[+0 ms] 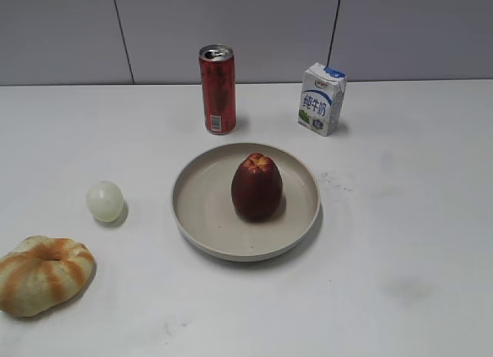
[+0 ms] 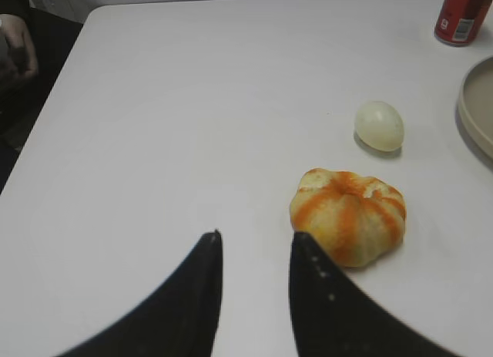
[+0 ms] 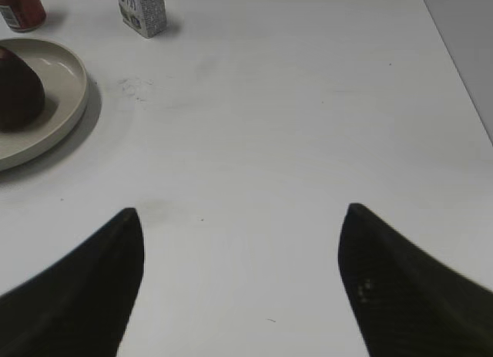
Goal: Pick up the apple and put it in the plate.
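Already your apple [image 1: 256,187] stands upright inside the plate [image 1: 200,210].
Your right gripper [image 3: 240,218] is spread wide over bare table; your left gripper [image 2: 254,241], narrowly parted, holds nothing.

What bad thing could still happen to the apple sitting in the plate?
Probably not much. The apple stands upright on a narrow base inside the plate, so a bump to the table might tip it over; the raised rim would likely keep it in. Both hands, left hand and right hand, are open and far from it, so a sudden swing near the plate looks like the main risk.
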Robot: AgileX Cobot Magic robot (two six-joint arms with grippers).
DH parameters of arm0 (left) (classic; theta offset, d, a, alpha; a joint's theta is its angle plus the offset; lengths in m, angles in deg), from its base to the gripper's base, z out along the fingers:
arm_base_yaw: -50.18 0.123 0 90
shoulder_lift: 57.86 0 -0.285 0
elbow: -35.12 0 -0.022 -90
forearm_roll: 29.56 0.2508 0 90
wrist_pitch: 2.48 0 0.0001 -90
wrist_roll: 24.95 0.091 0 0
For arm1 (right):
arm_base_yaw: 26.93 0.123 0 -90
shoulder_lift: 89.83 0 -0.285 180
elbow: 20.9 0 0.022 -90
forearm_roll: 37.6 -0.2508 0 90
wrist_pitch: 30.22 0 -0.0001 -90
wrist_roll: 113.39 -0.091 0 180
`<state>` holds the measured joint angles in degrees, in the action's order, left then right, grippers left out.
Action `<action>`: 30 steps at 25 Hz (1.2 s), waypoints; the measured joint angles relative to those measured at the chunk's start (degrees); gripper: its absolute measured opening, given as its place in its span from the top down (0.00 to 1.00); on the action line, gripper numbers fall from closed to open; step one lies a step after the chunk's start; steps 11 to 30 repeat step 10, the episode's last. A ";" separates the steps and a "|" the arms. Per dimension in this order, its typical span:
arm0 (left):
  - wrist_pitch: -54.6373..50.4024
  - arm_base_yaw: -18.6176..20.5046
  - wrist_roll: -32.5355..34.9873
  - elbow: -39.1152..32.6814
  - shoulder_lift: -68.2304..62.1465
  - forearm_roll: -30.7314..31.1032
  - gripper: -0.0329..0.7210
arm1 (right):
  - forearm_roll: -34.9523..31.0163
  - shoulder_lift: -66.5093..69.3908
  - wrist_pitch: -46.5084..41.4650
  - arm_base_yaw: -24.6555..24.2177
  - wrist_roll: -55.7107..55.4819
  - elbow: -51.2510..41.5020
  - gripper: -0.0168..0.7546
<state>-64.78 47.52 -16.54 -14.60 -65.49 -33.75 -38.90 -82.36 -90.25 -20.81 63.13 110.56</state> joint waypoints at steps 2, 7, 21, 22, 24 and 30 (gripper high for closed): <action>0.00 0.00 0.00 -0.05 0.00 0.00 0.64 | 0.00 -0.05 0.00 0.00 0.00 0.00 0.21; 0.00 0.00 0.00 -0.12 0.00 0.00 0.64 | 0.00 -0.04 0.00 0.00 0.00 0.00 0.21; 0.00 0.00 0.00 -0.22 0.00 0.00 0.64 | 0.00 -0.04 0.00 0.00 0.00 0.00 0.21; 0.00 0.00 0.00 -0.22 0.00 0.00 0.64 | 0.00 -0.04 0.00 0.00 0.00 0.00 0.21; 0.00 0.00 0.00 -0.22 0.00 0.00 0.64 | 0.00 -0.04 0.00 0.00 0.00 0.00 0.21; 0.00 0.00 0.00 -0.22 0.00 0.00 0.64 | 0.00 -0.04 0.00 0.00 0.00 0.00 0.21</action>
